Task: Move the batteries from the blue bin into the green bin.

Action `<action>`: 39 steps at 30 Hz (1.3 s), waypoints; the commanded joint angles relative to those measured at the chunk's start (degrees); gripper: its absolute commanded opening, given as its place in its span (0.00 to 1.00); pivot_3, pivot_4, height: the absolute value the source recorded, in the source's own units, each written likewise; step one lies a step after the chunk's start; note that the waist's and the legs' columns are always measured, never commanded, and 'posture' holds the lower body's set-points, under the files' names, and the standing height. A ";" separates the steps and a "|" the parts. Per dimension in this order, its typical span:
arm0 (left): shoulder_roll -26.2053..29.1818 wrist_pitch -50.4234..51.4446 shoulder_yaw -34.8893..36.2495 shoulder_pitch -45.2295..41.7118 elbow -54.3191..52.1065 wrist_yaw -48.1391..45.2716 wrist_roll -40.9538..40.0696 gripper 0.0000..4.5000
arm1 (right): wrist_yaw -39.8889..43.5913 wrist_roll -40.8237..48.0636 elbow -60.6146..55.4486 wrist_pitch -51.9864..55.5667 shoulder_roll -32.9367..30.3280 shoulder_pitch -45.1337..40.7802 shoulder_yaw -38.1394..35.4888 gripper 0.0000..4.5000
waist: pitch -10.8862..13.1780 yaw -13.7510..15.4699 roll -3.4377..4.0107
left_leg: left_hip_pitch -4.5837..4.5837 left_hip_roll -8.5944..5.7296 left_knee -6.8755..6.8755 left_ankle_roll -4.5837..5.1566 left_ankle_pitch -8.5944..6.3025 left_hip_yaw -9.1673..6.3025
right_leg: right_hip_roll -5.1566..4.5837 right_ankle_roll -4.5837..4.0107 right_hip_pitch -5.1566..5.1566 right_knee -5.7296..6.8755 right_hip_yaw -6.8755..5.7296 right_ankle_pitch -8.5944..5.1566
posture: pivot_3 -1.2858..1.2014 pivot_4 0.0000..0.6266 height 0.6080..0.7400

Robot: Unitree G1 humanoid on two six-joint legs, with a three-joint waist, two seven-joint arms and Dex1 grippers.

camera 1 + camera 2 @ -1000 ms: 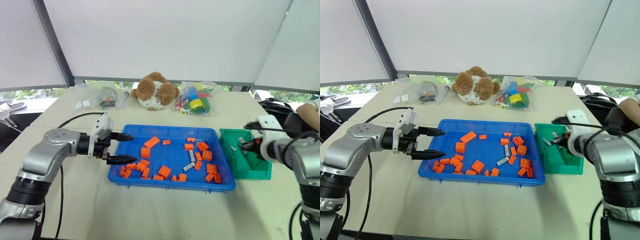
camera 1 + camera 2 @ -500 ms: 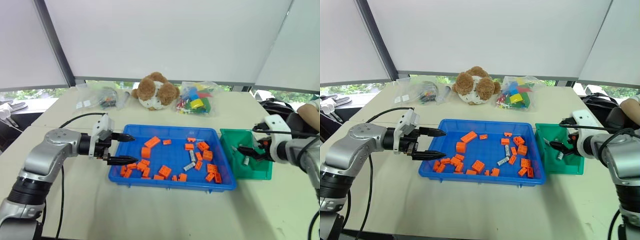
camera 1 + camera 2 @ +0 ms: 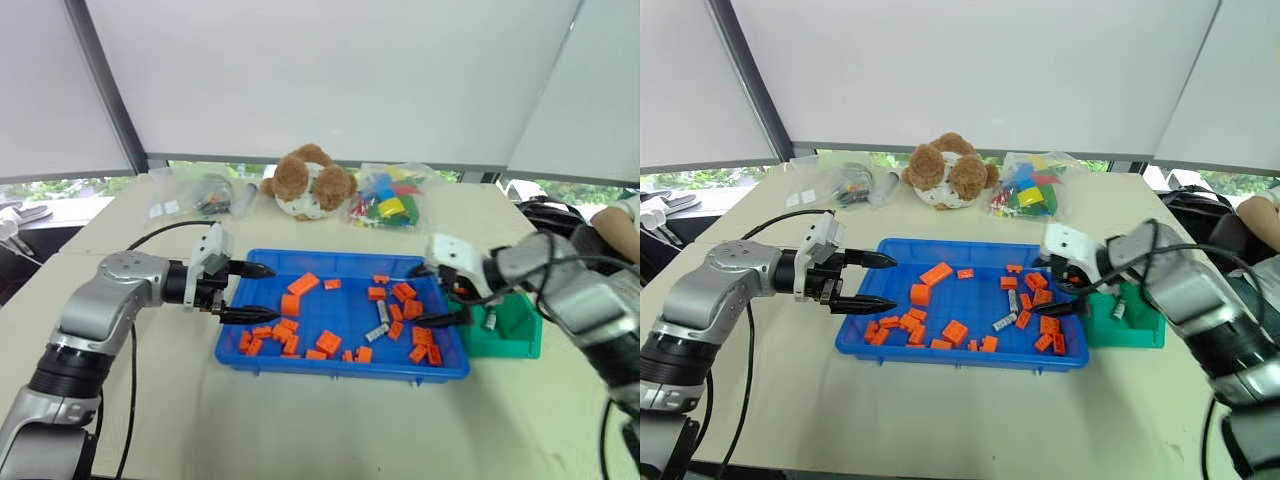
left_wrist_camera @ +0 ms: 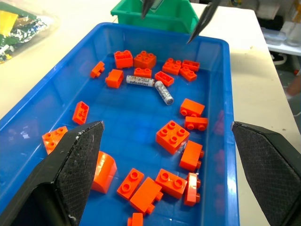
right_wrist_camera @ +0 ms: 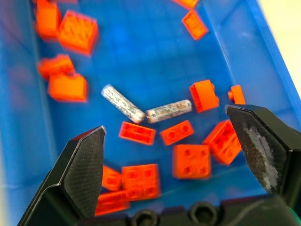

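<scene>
Now the blue bin (image 3: 250, 352) sits in the lower middle of the head views, on a pale table (image 3: 330, 430). Many orange blocks (image 3: 302, 283) lie scattered on its floor, most of them along the near edge and on the right side. Two batteries (image 3: 377, 333) lie inside it, right of the center; one is tilted and the second one (image 3: 383, 312) lies just beside it, so the two almost make an angle. In the right wrist view the same two batteries (image 5: 123, 102) lie end to end among the blocks, close together in the middle of that picture.

The green bin (image 3: 520, 322) stands just beside the right end of the blue bin. At least one battery (image 3: 490, 320) is visible inside it.

The left gripper (image 3: 250, 292) hovers over the left end of the blue bin, pointing to the right of the frame. Its two black fingers stand apart and nothing is between them.

The right gripper (image 3: 437, 295) hangs over the right part of the blue bin, near its edge next to the green bin. Its fingers are spread wide and hold nothing; the two batteries lie below and between them in its wrist view.

At the back of the table, in the upper middle of the frame, there is a brown plush toy (image 3: 310, 182). Right of it lies a clear bag with colourful blocks (image 3: 388, 197), and left of it another clear bag (image 3: 195, 195) with dark small things.
</scene>
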 commanded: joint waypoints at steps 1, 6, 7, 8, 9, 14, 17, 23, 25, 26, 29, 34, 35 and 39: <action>0.90 -0.50 0.99 -0.69 -1.53 -0.24 -0.11 1.00 | 6.98 -3.06 6.60 -6.96 2.82 -4.28 3.32 0.99 | 0.01 0.03 0.01 | 0.00 0.00 -0.03 -0.06 0.03 0.01 | 0.00 0.00 -0.02 0.00 0.00 0.00 | 0.52 0.24 0.90; 1.74 0.37 1.87 0.50 -3.15 0.39 -0.67 1.00 | 11.17 -7.51 14.34 -14.24 7.54 -7.73 6.52 0.99 | 0.01 0.20 0.02 | 0.00 0.01 -0.02 -0.17 0.09 0.05 | -0.02 0.00 -0.01 0.00 0.00 0.00 | 0.52 0.24 0.90; 1.88 0.54 2.01 0.71 -3.44 0.54 -0.80 1.00 | 11.49 -8.14 15.52 -15.15 8.38 -8.21 6.71 0.99 | 0.01 0.13 0.02 | 0.00 0.01 0.00 -0.17 0.10 0.06 | -0.02 0.00 -0.01 0.00 0.00 0.00 | 0.52 0.24 0.90; 2.08 0.65 2.14 0.97 -3.73 0.68 -0.89 1.00 | 11.76 -8.91 16.98 -16.29 9.41 -8.76 7.11 0.99 | 0.01 0.12 0.02 | 0.00 0.02 0.02 -0.17 0.10 0.06 | -0.02 0.01 -0.01 0.01 0.00 0.00 | 0.52 0.24 0.90; 2.25 0.73 2.24 1.18 -3.93 0.81 -0.94 1.00 | 12.10 -9.55 18.28 -17.19 10.38 -9.20 7.37 0.99 | 0.01 0.09 0.02 | 0.00 0.02 0.03 -0.18 0.10 0.06 | -0.02 0.01 0.00 0.03 0.00 0.00 | 0.52 0.24 0.90; 2.86 1.09 2.92 2.38 -5.13 1.43 -1.21 1.00 | 13.16 -12.13 25.33 -19.83 15.66 -10.91 8.47 0.99 | 0.01 -0.01 0.02 | 0.00 0.03 0.04 -0.19 0.11 0.06 | -0.02 0.01 -0.01 0.05 0.00 0.00 | 0.52 0.24 0.90; 2.84 1.25 3.11 2.85 -5.73 1.92 -1.38 1.00 | 12.80 -14.24 30.09 -21.76 18.06 -12.11 9.01 0.99 | 0.01 0.00 0.02 | 0.00 0.03 0.04 -0.21 0.12 0.06 | -0.02 0.01 0.00 0.06 -0.01 0.00 | 0.52 0.24 0.90; 2.85 1.69 3.45 3.37 -6.56 2.75 -1.62 1.00 | 12.38 -17.91 37.58 -25.57 20.52 -14.34 9.56 0.57 | 0.01 0.04 0.02 | 0.07 0.03 0.06 -0.21 0.12 0.06 | -0.02 0.01 0.08 0.06 -0.02 0.01 | 0.52 0.24 0.90; 2.84 1.75 3.48 3.42 -6.65 2.91 -1.65 1.00 | 12.78 -18.34 38.83 -25.54 21.01 -14.84 9.26 0.35 | 0.01 -0.07 0.02 | 0.12 0.03 0.05 -0.21 0.12 0.06 | -0.02 0.01 0.12 0.06 -0.03 0.01 | 0.52 0.24 0.90; 2.84 1.77 3.48 3.44 -6.70 2.98 -1.67 1.00 | 12.90 -18.49 39.23 -25.66 21.17 -14.99 9.11 0.21 | 0.01 -0.09 0.02 | 0.17 0.03 0.05 -0.21 0.12 0.06 | -0.02 0.01 0.17 0.06 -0.02 0.01 | 0.52 0.24 0.90; 2.78 1.84 3.39 3.27 -6.56 3.11 -1.64 1.00 | 12.67 -18.17 38.77 -25.24 21.60 -15.25 8.20 0.00 | 0.01 -0.08 0.02 | 0.26 0.03 0.03 -0.21 0.12 0.06 | -0.02 0.01 0.26 0.06 -0.02 0.01 | 0.52 0.24 0.90; 2.54 1.93 3.21 2.98 -6.36 3.07 -1.64 1.00 | 10.13 -14.08 29.75 -16.86 20.86 -15.47 2.04 0.00 | 0.03 -0.07 0.04 | 0.30 0.03 0.03 -0.22 0.12 0.06 | -0.02 0.01 0.29 0.08 -0.02 0.01 | 0.52 0.24 0.90; 2.46 1.90 3.18 2.97 -6.38 3.08 -1.66 1.00 | 8.63 -13.10 25.26 -13.36 19.20 -15.33 -0.67 0.00 | 0.03 -0.06 0.04 | 0.30 0.03 0.02 -0.22 0.12 0.06 | -0.02 0.01 0.28 0.08 -0.02 0.01 | 0.52 0.24 0.90; 2.06 1.99 3.17 3.37 -6.97 3.21 -1.98 1.00 | 1.46 -11.54 10.72 3.97 12.26 -12.55 -10.71 0.00 | 0.05 0.67 0.08 | 0.29 0.03 0.02 -0.22 0.12 0.07 | -0.07 0.01 0.27 0.10 -0.03 0.01 | 0.52 0.24 0.90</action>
